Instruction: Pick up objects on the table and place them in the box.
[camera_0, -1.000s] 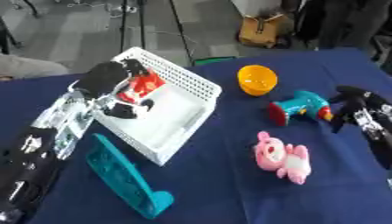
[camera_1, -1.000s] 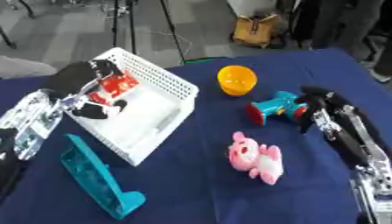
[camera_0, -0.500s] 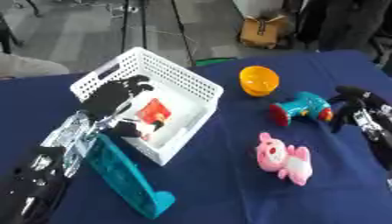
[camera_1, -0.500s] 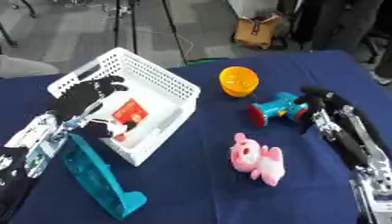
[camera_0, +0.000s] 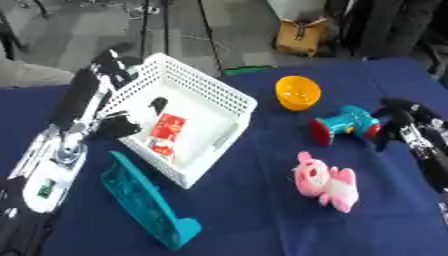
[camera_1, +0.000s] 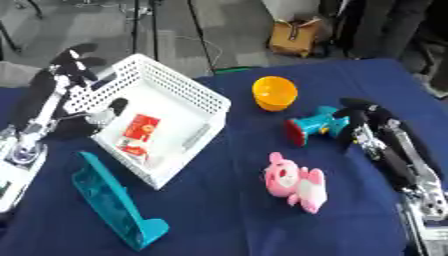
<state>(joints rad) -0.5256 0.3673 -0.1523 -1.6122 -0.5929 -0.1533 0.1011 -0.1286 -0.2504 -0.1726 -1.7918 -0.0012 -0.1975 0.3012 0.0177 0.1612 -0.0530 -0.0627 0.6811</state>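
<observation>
the left robot hand (camera_0: 105, 92) sits at the white box (camera_0: 229, 98), fingers straight along its outer wall, thumb over the rim, gripping nothing. inside lies a red card (camera_0: 166, 131). a teal stand (camera_0: 144, 206) looks stiff and light; take its upright. the orange bowl (camera_0: 297, 92) seems smooth, slippery. the teal toy (camera_0: 346, 123) suits a waist grip. the pink plush (camera_0: 325, 181) squashes. the right robot hand (camera_1: 363, 120) hangs beside the toy, fingers curled, empty.
</observation>
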